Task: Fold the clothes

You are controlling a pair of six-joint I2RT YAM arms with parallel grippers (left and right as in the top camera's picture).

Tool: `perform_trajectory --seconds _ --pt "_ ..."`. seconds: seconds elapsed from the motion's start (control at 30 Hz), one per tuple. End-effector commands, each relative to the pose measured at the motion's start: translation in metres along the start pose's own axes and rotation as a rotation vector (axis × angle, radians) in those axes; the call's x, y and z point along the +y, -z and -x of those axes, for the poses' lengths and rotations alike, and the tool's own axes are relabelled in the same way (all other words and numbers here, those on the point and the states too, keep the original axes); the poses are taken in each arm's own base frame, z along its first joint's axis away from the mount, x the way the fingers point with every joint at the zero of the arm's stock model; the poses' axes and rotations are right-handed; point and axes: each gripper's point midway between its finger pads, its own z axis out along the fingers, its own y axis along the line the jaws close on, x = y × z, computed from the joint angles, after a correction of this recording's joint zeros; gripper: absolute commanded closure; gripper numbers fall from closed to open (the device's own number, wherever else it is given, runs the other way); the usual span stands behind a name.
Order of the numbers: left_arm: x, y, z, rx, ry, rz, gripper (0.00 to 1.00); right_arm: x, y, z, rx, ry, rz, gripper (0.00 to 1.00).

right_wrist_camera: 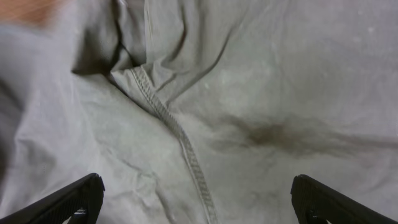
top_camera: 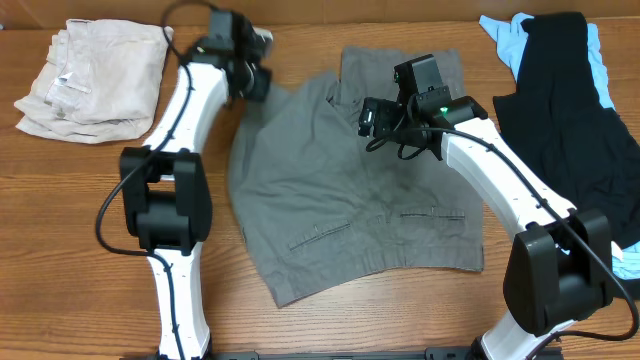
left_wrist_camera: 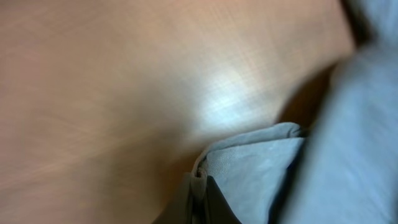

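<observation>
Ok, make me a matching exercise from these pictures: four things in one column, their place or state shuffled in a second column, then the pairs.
1. grey shorts
2. cream garment
3. black garment
4. right gripper

A. open, over a seam
B. far left corner of the table
C. spread out mid-table
D. right side of the table

Pairs: 1-C, 2-B, 3-D, 4-A.
</observation>
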Motion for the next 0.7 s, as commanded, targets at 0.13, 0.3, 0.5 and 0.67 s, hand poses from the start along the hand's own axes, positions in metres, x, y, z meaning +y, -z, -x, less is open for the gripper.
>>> perform_trajectory --seconds 0.13,0.3,0.5,0.67 --pt "0.072 0.044 0.033 -0.086 0.072 0.192 0.95 -0.003 0.007 0.002 -0.012 0.000 -0.015 0.00" --pt "0.080 0.045 0.003 0.020 0.105 0.185 0.82 -0.005 0.007 -0.001 -0.001 -0.001 -0.021 0.00" --pt "0.083 0.048 -0.011 0.077 0.143 0.203 0.00 -0.023 0.009 -0.022 0.078 -0.008 -0.107 0.00" --pt "0.076 0.066 -0.009 0.094 0.207 0.183 0.00 -0.042 0.016 -0.048 0.178 -0.020 -0.192 0.00"
